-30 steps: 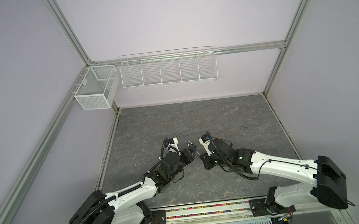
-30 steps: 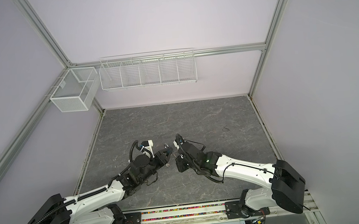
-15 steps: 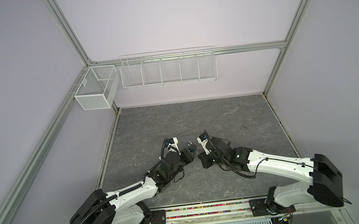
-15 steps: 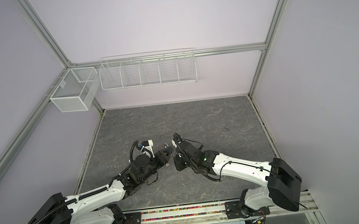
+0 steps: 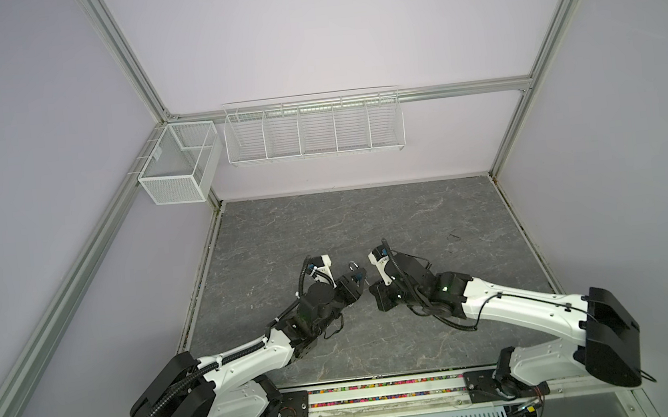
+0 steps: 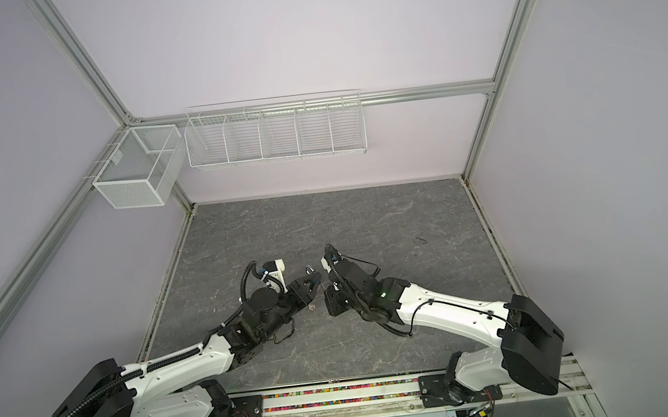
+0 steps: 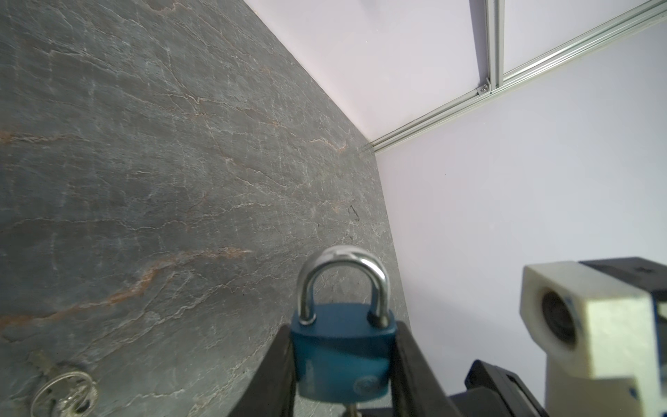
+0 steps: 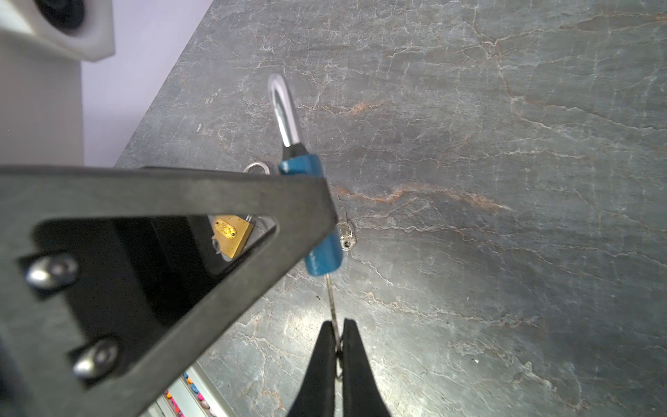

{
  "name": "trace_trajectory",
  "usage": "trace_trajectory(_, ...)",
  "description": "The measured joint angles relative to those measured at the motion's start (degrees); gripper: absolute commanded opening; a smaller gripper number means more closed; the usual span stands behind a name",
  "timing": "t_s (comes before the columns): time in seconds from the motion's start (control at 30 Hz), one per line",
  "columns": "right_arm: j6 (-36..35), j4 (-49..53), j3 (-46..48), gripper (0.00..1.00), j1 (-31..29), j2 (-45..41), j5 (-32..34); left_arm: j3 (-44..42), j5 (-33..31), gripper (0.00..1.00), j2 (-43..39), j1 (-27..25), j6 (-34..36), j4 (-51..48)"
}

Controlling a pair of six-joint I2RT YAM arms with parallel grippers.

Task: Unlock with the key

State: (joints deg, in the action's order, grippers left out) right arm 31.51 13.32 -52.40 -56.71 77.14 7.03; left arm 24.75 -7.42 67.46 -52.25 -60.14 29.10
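My left gripper (image 7: 343, 346) is shut on a blue padlock (image 7: 341, 357), its two black fingers pressed against the body's sides. The steel shackle (image 7: 343, 260) points away from the gripper, with both legs seated in the body. In the right wrist view the padlock (image 8: 325, 252) shows edge-on, and a thin key (image 8: 332, 307) runs from its underside into my right gripper (image 8: 337, 335), which is shut on the key. In both top views the left gripper (image 5: 357, 276) and right gripper (image 5: 373, 292) meet tip to tip above the middle of the table's front.
A brass padlock (image 8: 231, 234) lies on the grey stone table (image 5: 367, 223) under the left gripper's finger (image 8: 180, 187). A ring of spare keys (image 7: 65, 393) lies beside it. A wire rack (image 5: 312, 130) hangs on the back wall and a mesh basket (image 5: 177, 164) on the left wall.
The right gripper has edged a little to the left, closer to the left gripper. The left arm has stayed still with the padlock.
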Motion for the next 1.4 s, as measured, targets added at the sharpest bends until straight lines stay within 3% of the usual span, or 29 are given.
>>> trace_trajectory(0.3, 1.6, 0.2, -0.3, 0.07, 0.0, 0.0, 0.0, 0.0, -0.9, 0.00, 0.0, -0.2, -0.7, 0.2)
trace_trajectory(0.53, 4.1, 0.7, -1.5, 0.07, -0.6, 0.9, 0.4, 0.0, -9.3, 0.00, 0.0, -3.8, -0.6, 0.1)
trace_trajectory(0.7, 5.1, -0.3, -1.3, 0.07, 1.0, 0.7, -2.5, -0.4, -11.8, 0.00, 0.0, -4.5, -0.4, 1.0)
trace_trajectory(1.1, 3.8, 0.4, -1.3, 0.07, 1.1, -0.3, -2.3, -0.8, -10.8, 0.00, 1.3, -4.4, -0.9, 3.5)
trace_trajectory(1.4, 3.4, 0.6, -1.3, 0.07, 0.3, 1.0, -0.4, -0.8, -10.5, 0.00, 2.4, -4.3, -7.8, 2.6)
